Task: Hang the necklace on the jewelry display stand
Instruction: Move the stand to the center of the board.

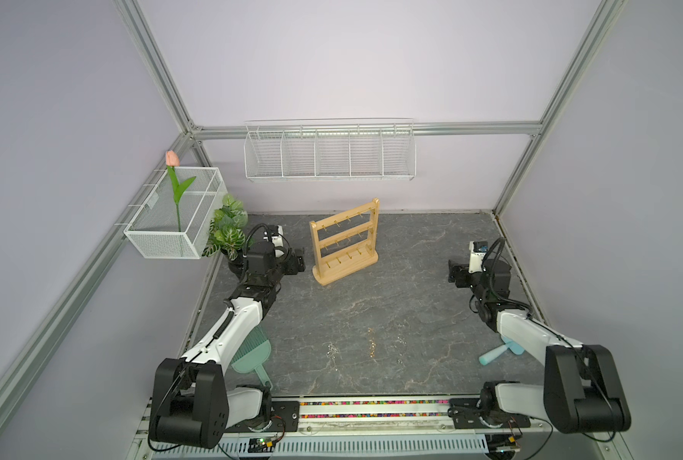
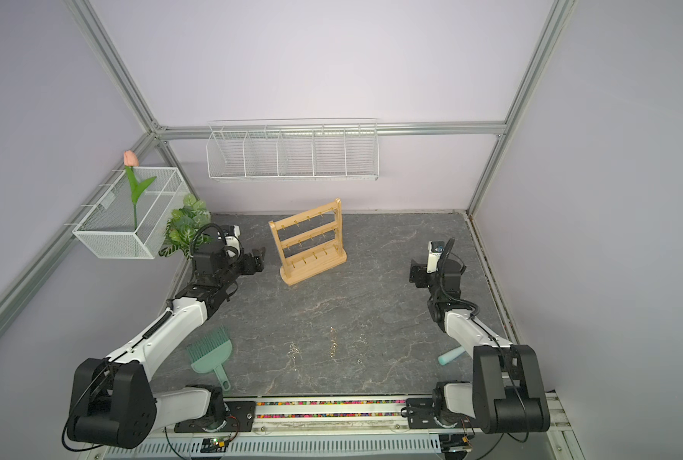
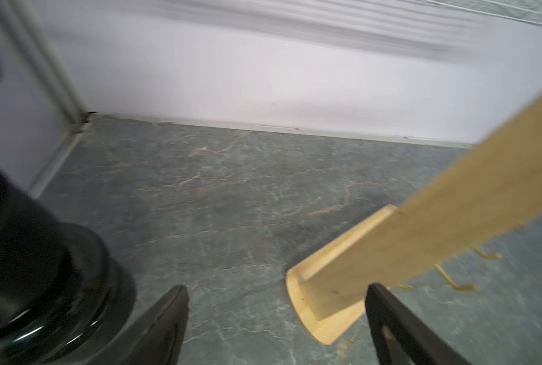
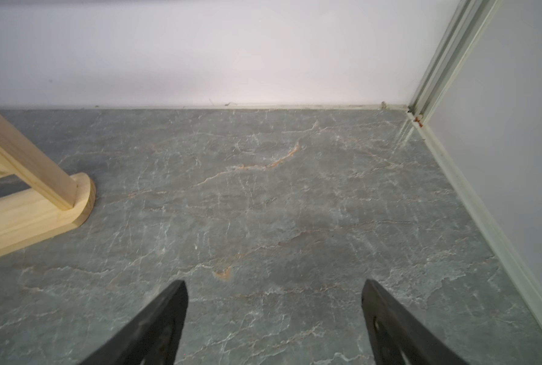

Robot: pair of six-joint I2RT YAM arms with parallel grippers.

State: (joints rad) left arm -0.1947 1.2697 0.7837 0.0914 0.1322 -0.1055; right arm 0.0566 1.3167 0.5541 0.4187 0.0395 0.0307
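Left gripper (image 3: 276, 287), spread and empty, is closely flanked by the jewelry display stand (image 3: 452, 215); right gripper (image 4: 273, 282), equally spread, is fronted by tabletop (image 4: 263, 189).

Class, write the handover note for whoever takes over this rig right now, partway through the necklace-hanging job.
Left gripper: open, empty, close beside one end post of the jewelry display stand.
Right gripper: open, empty, over bare table off the stand's other end.
Necklace: probably the faint glinting chain lying on the table, front centre.
Done: nothing; hooks look bare.
Left: pick it up, hang it.
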